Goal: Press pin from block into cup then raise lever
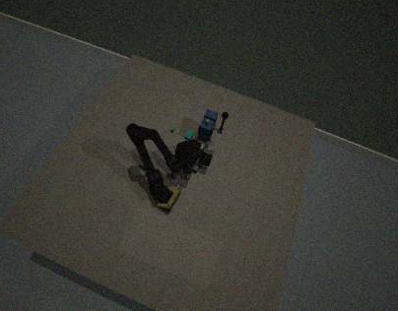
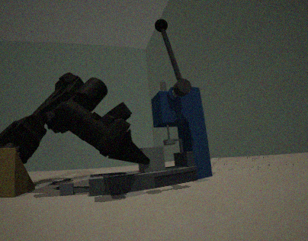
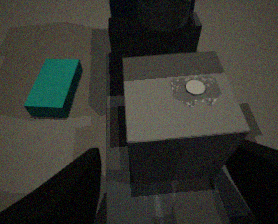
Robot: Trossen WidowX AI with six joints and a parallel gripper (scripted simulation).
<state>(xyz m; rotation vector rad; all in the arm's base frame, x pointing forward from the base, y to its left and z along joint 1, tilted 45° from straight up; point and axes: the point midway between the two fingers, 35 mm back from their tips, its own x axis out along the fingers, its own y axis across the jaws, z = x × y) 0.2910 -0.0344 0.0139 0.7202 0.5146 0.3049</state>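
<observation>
The grey block (image 2: 155, 156) (image 3: 165, 107) stands upright on the press bed (image 2: 174, 173), its round pale pin (image 3: 195, 87) showing in its top. In the exterior view it stands on the arm's side of the punch (image 2: 168, 136), which hangs above the bed; alignment across the bed cannot be told. The lever (image 2: 171, 53) (image 1: 223, 122) is up, its black ball at the top. My gripper (image 3: 160, 149) (image 2: 147, 162) is open, its fingers apart at the left and right of the block's near end, low over the bed. The cup cannot be made out.
The blue press column (image 2: 197, 136) (image 1: 207, 126) rises behind the block, with a dark piece (image 2: 181, 159) at its foot. A teal block (image 3: 54, 87) (image 1: 189, 134) lies left of the bed. A small teal spot (image 1: 171, 130) is farther left. A yellow wedge (image 2: 4, 171) (image 1: 173, 200) is by the arm's base.
</observation>
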